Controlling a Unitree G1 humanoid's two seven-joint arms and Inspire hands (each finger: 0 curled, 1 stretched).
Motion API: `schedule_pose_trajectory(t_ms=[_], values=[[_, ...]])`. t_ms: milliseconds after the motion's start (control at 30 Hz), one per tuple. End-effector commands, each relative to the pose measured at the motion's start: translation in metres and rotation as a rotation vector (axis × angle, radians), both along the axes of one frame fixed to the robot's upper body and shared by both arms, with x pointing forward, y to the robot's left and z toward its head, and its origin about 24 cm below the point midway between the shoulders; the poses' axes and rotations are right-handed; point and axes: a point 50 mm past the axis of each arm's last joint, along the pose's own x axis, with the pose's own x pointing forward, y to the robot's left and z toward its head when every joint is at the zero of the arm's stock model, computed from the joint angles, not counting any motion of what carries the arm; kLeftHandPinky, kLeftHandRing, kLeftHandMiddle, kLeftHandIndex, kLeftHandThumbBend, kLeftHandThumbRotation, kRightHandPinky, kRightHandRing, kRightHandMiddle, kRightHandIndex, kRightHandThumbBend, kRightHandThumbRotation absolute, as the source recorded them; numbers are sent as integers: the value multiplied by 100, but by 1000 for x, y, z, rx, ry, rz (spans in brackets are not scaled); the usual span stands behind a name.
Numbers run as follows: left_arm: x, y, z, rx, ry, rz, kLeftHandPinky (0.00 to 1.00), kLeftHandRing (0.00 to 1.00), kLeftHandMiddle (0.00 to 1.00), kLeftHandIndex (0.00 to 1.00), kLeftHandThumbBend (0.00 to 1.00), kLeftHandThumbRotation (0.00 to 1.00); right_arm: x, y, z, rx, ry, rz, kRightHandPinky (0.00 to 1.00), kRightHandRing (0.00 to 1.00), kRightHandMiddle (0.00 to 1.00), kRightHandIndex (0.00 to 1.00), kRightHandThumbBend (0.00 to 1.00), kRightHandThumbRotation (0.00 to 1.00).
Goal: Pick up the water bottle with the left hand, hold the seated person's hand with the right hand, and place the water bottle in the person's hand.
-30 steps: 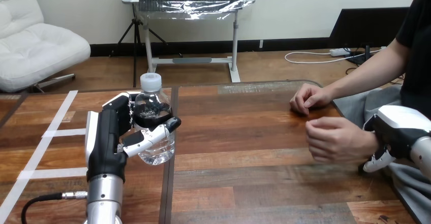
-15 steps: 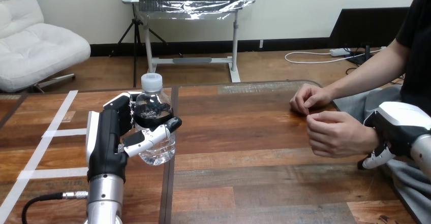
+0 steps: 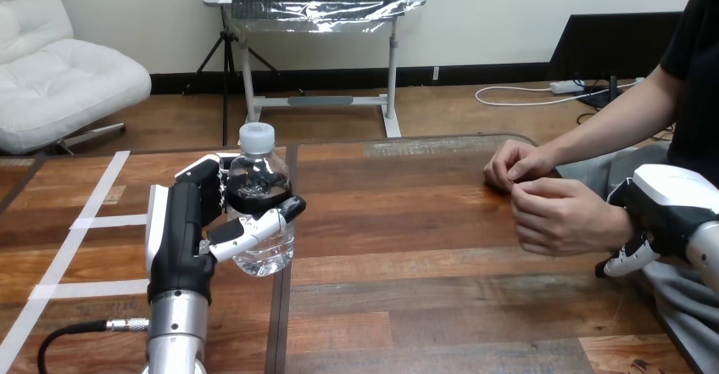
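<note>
A clear water bottle (image 3: 257, 155) with a white cap stands upright in my left hand (image 3: 181, 231), whose fingers and thumb curl round its body, at the table's left. At the right edge my right hand (image 3: 670, 201) sits on the person's wrist, its white back over the wrist and a finger curling beneath it. The person's nearer hand (image 3: 560, 215) is loosely closed above the table, well to the right of the bottle. Their farther hand (image 3: 513, 164) rests as a fist on the table just behind it.
The wooden table (image 3: 424, 247) has a dark seam running front to back under the bottle. White tape lines (image 3: 80, 221) cross its left part. A wide stretch of bare wood lies between the bottle and the person's hands.
My right hand and the person's nearer hand have moved together up and away, close to the farther fist. The bottle in my left hand has shifted slightly right.
</note>
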Motion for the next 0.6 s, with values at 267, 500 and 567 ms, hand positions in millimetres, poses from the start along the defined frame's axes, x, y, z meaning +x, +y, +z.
schedule_pose_trajectory(t_ms=[267,500,567], values=[[24,-17,48,28,-191,-67,39,40,44,51,59,0,13,5,27,38,-131,20,18,26,36,39,72,0],[26,-22,53,58,-216,-82,39,40,44,51,59,0,13,4,34,33,-149,29,17,25,35,38,72,0],[27,-24,54,63,-219,-82,38,40,44,51,59,0,13,4,36,23,-153,34,17,25,35,38,72,0]])
